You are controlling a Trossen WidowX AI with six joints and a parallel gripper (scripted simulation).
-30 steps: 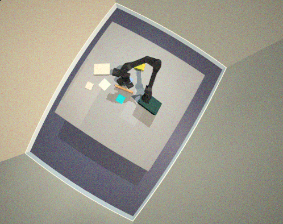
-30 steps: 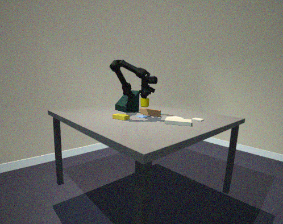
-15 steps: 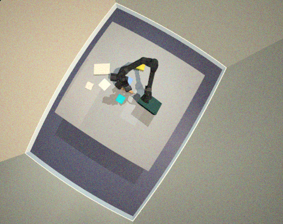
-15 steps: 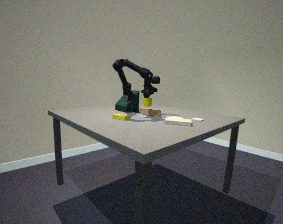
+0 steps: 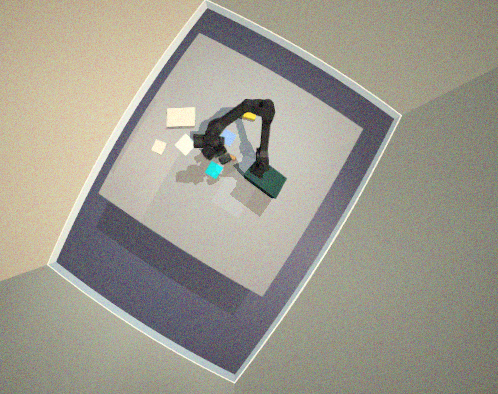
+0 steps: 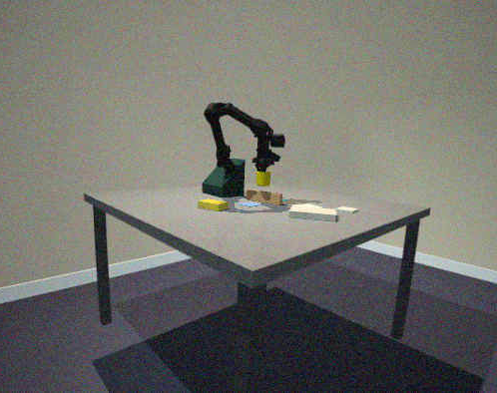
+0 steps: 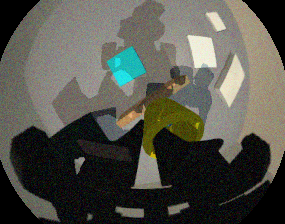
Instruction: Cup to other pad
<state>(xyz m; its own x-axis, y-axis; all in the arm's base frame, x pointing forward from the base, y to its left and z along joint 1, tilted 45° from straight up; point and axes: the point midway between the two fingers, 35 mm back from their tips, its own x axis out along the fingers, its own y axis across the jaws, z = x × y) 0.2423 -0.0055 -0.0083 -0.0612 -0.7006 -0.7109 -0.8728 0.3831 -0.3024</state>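
My gripper [image 6: 262,169] [image 7: 146,123] is shut on a yellow cup [image 6: 262,179] [image 7: 169,121] and holds it upright in the air above the table. In the overhead view the arm's end [image 5: 210,142] hides the cup. A cyan pad [image 5: 214,170] [image 7: 126,64] lies flat on the table ahead of the cup. A light blue pad [image 5: 229,137] [image 6: 249,203] lies behind it, partly under the arm. The cup hangs over a wooden block [image 6: 262,196] [image 7: 141,107] that lies between the two pads. I cannot see the marbles inside the cup.
A yellow block [image 5: 250,115] [image 6: 213,204] lies near the arm's green base [image 5: 268,182] [image 6: 225,181]. Three white flat blocks lie to the side: a large one [image 5: 181,117] [image 6: 312,212], a middle one [image 5: 184,144] and a small one [image 5: 159,146] [image 6: 346,209].
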